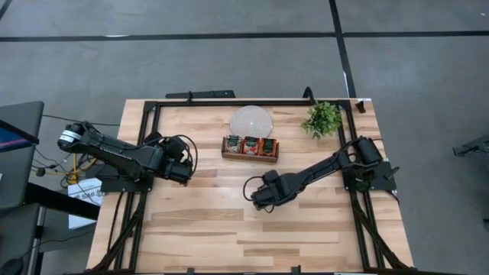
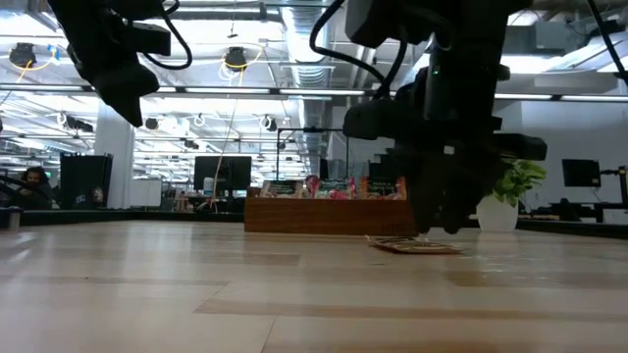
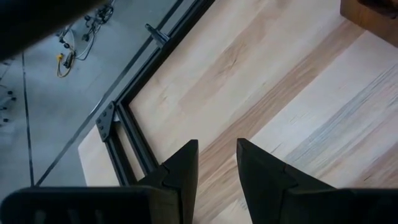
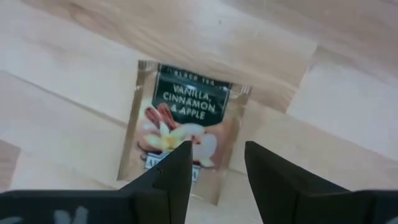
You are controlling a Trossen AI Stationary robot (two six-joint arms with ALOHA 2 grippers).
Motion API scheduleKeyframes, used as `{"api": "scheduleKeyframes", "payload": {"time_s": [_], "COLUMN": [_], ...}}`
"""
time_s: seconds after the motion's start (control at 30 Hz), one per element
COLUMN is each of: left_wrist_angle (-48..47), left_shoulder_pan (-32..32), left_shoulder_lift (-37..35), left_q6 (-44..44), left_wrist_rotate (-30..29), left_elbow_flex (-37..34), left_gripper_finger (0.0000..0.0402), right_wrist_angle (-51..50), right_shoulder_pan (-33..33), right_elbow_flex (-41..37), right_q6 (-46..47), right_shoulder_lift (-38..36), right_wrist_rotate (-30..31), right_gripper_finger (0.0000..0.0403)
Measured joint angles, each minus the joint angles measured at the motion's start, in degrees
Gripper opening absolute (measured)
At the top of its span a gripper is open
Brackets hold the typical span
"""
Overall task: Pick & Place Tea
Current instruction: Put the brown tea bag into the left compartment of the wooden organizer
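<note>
One tea sachet (image 4: 180, 124), pale gold with a dark green label, lies flat on the wooden table; the low view shows it (image 2: 412, 245) as a thin flat shape. My right gripper (image 4: 217, 163) hovers open just above the sachet, fingers pointing down and touching nothing. It stands near the table's middle (image 1: 262, 198). More tea sachets (image 1: 250, 145) stand upright in the brown wooden tray (image 1: 250, 158) toward the far side. My left gripper (image 3: 217, 163) waits open and raised over the table's left part (image 1: 183, 169), with nothing between its fingers.
A round pale mat lies behind the tray, and a small potted plant (image 1: 322, 118) stands at the far right. A black metal frame (image 1: 229, 101) runs along the table's far and side edges. Bare wood lies toward the near edge.
</note>
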Motion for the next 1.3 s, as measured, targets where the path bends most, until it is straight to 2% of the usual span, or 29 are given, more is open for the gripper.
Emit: {"api": "scheduleKeyframes", "payload": {"time_s": [0.3,0.73,0.87,1.3], "left_wrist_angle": [0.02,0.03,0.02,0.06], "left_shoulder_pan": [0.0,0.0,-0.02,-0.02], "left_shoulder_lift": [0.0,0.0,0.0,0.0], "left_q6": [-0.02,-0.02,-0.02,0.0], "left_wrist_rotate": [0.74,1.49,1.48,2.06], "left_elbow_flex": [0.0,0.01,0.02,0.01], "left_gripper_finger": [0.0103,0.0103,0.0103,0.0103], "right_wrist_angle": [-0.61,6.88,6.62,6.06], "right_shoulder_pan": [-0.48,-0.69,-0.71,-0.71], "right_elbow_flex": [-0.28,-6.19,-6.27,-6.33], "right_q6": [0.87,3.84,3.91,2.94], "right_shoulder_lift": [-0.05,0.0,0.05,-0.06], "right_wrist_rotate": [4.05,3.13,2.66,2.25], "right_gripper_finger": [0.0147,0.0144,0.0122,0.0004]}}
